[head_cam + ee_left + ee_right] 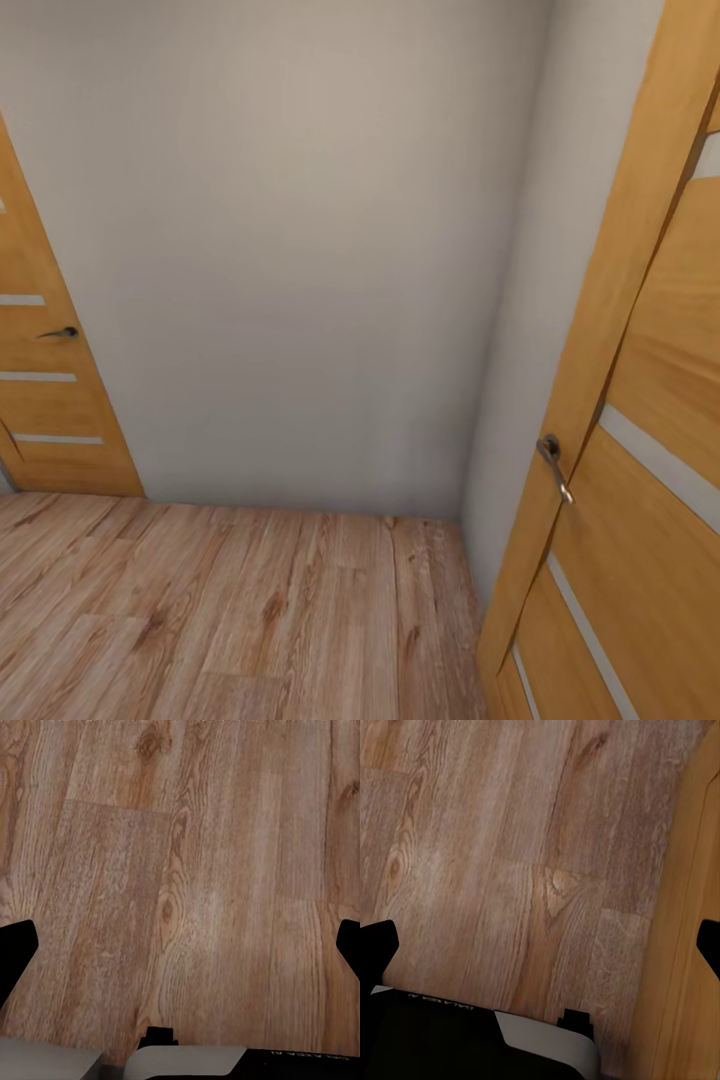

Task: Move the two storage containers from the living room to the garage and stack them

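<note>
Two orange-brown wooden doors frame a plain beige wall point(300, 250): one at far left point(45, 400) with a dark handle point(60, 332), one near right point(640, 420) with a metal lever point(555, 465). Light wood plank flooring point(230, 610) runs between them. The left gripper point(180, 945) and right gripper point(540, 945) each hang spread wide over bare planks, holding nothing; neither storage container is anywhere in sight.

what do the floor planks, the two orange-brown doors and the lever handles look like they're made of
Light brown plank floor: wood or wood-look laminate, matte, with grain and knots. Orange-brown doors, left and right: smooth wood veneer with pale inset strips. Right door's lever handle: shiny metal; left door's lever handle: dark, likely metal.
</note>
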`<state>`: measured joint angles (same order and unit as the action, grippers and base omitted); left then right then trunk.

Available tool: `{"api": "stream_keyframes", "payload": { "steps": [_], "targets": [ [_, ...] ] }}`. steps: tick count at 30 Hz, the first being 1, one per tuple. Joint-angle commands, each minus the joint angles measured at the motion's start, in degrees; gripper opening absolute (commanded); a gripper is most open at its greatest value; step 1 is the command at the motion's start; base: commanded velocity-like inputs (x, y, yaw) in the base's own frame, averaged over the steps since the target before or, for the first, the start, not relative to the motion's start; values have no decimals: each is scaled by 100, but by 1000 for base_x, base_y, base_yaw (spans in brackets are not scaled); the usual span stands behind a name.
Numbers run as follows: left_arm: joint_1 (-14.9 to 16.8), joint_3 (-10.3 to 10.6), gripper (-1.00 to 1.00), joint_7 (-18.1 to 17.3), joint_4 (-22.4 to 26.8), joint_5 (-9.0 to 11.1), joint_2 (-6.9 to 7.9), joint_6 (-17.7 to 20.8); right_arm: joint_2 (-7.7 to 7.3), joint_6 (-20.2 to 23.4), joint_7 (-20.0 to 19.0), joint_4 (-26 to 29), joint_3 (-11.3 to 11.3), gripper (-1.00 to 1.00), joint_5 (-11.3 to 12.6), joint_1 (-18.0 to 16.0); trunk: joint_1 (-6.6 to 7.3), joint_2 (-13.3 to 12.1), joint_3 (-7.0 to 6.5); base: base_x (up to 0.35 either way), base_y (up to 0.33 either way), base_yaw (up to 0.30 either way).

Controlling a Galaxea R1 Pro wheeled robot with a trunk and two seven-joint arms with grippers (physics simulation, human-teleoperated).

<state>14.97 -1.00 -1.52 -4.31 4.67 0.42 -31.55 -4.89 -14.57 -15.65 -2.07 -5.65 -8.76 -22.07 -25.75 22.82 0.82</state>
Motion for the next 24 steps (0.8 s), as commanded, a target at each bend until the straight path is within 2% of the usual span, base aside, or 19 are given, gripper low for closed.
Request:
{"api": "stream_keyframes", "payload": {
  "steps": [1,24],
  "targets": [
    [12,-6,100,-16,-25,35,-3,-35,-3,-37,-7,-22,-50,100,-56,-11,-4,10,9,33,0,0],
    [11,-6,100,-23,-23,34,-16,-38,-3,-37,-8,-22,-49,100,-47,-10,-4,10,9,20,-5,0]
  ]
}}
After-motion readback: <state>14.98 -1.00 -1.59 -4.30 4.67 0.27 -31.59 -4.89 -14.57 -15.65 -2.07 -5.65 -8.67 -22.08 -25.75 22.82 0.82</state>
